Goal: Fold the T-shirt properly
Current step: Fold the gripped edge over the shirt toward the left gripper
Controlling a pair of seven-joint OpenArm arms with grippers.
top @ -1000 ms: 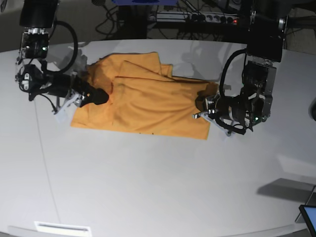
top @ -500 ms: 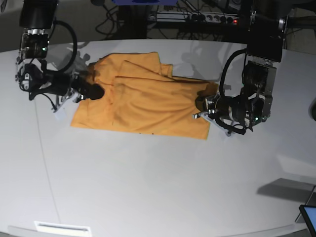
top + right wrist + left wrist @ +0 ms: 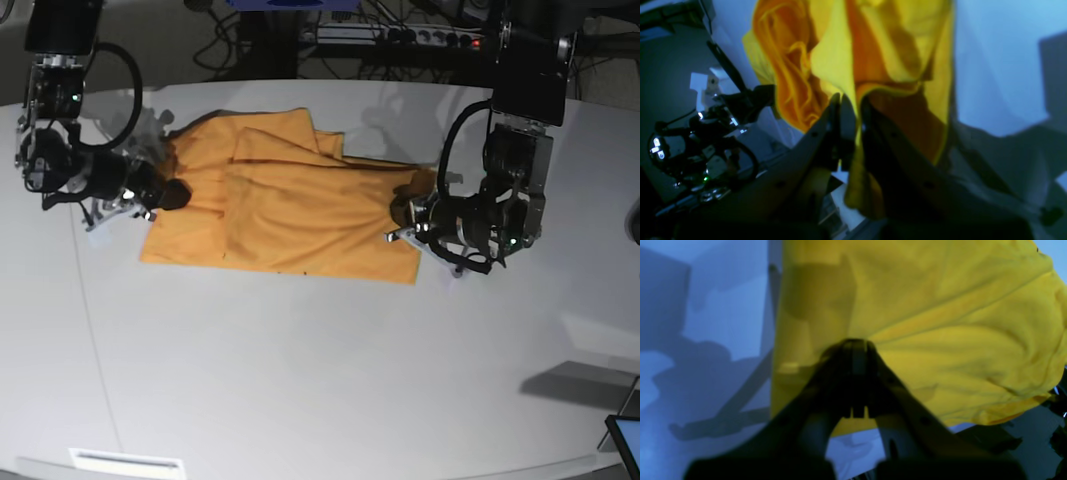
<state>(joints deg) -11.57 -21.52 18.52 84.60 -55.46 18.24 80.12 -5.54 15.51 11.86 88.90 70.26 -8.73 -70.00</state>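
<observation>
So the T-shirt (image 3: 280, 215) lies spread on the table (image 3: 300, 380), upper middle of the frame. 2 grippers sit at its ends: right gripper (image 3: 175, 193) on its left edge, left gripper (image 3: 405, 215) on its right edge. Power strip (image 3: 400, 36) behind, along the top.

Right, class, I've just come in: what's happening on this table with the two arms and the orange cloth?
A two-armed robot is partway through folding an orange-yellow T-shirt that lies rumpled on the white table. The right gripper is shut on a fold of fabric at one end, and the left gripper is shut on the cloth at the opposite end. The shirt is bunched in loose layers, not yet a neat fold.
</observation>
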